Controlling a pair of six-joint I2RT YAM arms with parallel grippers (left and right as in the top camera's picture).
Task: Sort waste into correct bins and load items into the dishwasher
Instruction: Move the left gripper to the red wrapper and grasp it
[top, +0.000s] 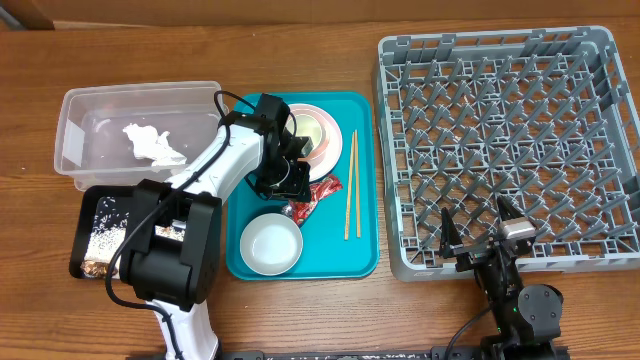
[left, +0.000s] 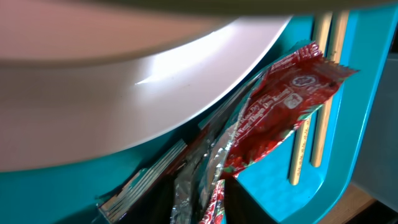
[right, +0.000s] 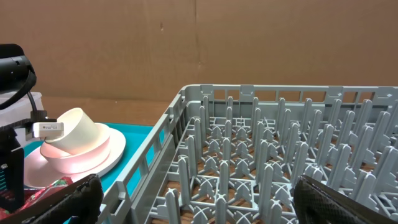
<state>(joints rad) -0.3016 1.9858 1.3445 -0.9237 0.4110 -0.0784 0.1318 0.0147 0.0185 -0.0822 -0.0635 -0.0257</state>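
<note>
Shiny red foil snack wrapper (top: 322, 192) on teal plastic tray (top: 330, 252), long axis 8 to 2 o'clock. Left gripper (top: 298, 192) pitched down over its 8 o'clock end, nearly closed; right gripper (top: 478, 225) spread wide.

White-shelled left arm (top: 225, 160) with black joint housings and cable; black right arm (top: 520, 300), dark fingers (right: 62, 199)

The teal serving tray (top: 365, 200) lies on the worktop (top: 300, 50) between the clear plastic tub (top: 100, 110), left, and the grey plastic dish rack (top: 500, 130), right. The flat black tray (top: 88, 205) sits before the tub.
</note>
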